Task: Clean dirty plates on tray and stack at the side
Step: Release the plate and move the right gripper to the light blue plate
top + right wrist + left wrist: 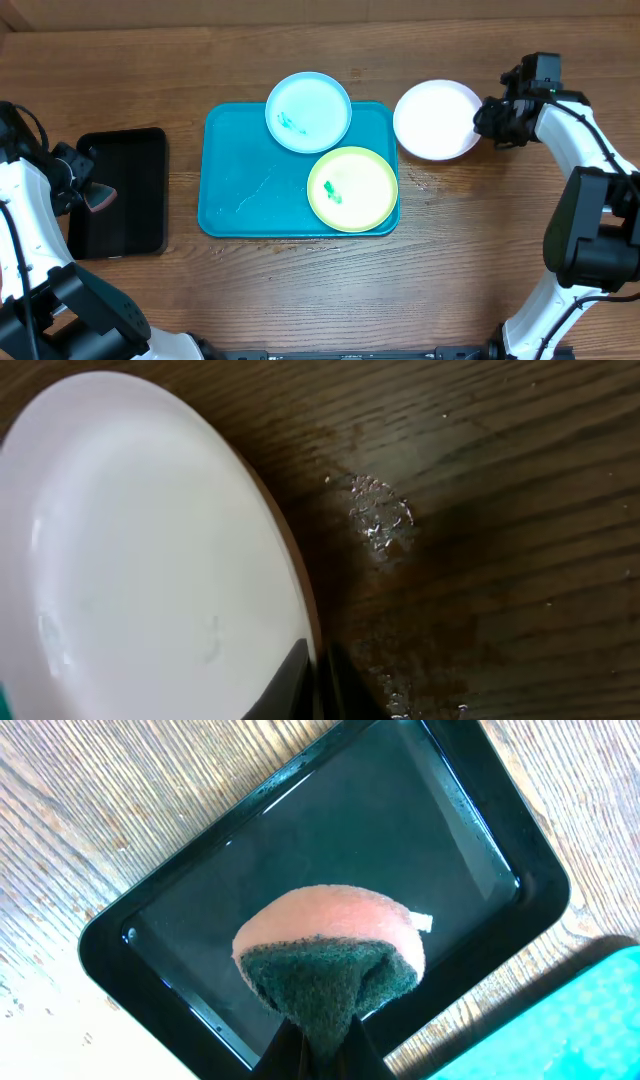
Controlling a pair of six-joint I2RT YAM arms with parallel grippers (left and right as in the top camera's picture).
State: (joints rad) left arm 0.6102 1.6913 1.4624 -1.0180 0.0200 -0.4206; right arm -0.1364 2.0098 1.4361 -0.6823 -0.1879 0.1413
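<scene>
We see a teal tray (235,190), a pale cyan plate (310,105) and a yellow-green plate (362,185), both smeared green, a white plate (436,120), a black tray (118,190), a pink sponge (330,945) backed dark green, and a brown wood-grain tabletop (300,300).

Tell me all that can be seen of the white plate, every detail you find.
The white plate is round and shallow and looks like smooth plastic. No green smears show on it, only faint wet glints inside. It is off the teal tray, to its right, over the wooden table. The right gripper pinches its right rim. Whether it rests flat or is slightly lifted cannot be told.
</scene>
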